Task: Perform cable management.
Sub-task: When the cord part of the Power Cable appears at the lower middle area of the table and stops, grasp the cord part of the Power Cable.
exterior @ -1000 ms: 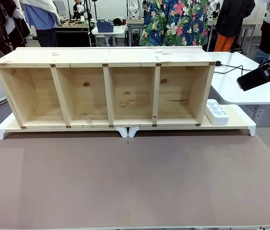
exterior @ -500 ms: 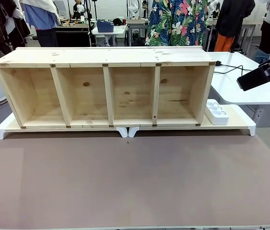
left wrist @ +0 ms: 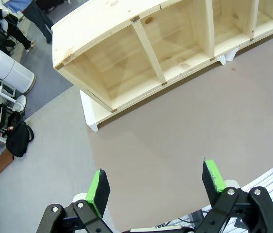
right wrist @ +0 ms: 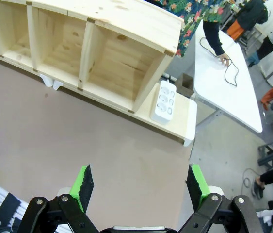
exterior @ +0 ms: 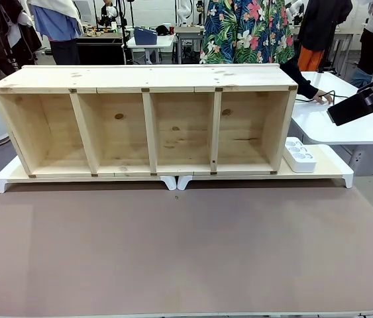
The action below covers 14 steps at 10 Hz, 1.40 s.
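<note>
Across the table in the front view, the wooden shelf (exterior: 143,122) lies lengthwise on its white risers (exterior: 173,180), with the white power strip (exterior: 300,154) just beside its right end. Behind that end, on the white side table (exterior: 358,132), lies the cable (exterior: 330,93). It is a thin black line running roughly left to right, and the person's hand (exterior: 321,99) rests on it. In the left wrist view, the left gripper (left wrist: 155,182) hangs above the brown table mat (left wrist: 184,121), its green-padded fingers (left wrist: 99,187) spread wide with nothing between them. In the right wrist view, the right gripper (right wrist: 140,182) is likewise wide apart and empty over the mat, well away from the cable (right wrist: 232,75). The cable snakes along the side table's length, curving past the person's sleeve, under the hand (right wrist: 223,59) and on toward the table's middle. I cannot tell which end carries the plug.
</note>
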Each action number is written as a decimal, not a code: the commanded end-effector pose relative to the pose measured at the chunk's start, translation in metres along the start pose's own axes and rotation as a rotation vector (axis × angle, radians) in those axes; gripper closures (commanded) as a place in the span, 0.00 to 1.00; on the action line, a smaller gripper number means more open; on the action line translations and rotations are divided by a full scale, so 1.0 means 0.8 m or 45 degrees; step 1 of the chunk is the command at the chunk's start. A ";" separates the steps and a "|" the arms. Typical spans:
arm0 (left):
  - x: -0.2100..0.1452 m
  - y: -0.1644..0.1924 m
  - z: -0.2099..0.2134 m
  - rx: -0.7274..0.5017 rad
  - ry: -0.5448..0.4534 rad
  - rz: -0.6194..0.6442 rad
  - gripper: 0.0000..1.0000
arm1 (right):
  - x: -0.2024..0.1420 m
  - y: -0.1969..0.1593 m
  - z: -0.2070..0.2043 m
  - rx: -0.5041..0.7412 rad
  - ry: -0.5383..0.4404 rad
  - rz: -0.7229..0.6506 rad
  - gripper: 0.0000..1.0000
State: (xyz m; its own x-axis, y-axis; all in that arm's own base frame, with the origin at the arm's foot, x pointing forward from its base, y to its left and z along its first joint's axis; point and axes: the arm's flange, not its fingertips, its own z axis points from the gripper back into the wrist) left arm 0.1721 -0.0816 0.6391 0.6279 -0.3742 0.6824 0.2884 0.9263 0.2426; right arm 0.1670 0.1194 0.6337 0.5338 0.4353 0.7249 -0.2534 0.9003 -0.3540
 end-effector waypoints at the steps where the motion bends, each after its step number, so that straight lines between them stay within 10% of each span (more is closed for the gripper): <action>1: 0.003 0.000 -0.001 0.001 -0.010 -0.006 0.00 | 0.001 -0.001 -0.002 -0.005 0.004 0.006 0.00; 14: 0.003 0.000 -0.001 0.001 -0.010 -0.006 0.00 | 0.001 -0.001 -0.002 -0.005 0.004 0.006 0.00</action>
State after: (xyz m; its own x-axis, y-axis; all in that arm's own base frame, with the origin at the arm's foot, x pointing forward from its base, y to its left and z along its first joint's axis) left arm 0.1721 -0.0816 0.6391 0.6279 -0.3742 0.6824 0.2884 0.9263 0.2426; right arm 0.1670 0.1194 0.6337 0.5338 0.4353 0.7249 -0.2534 0.9003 -0.3540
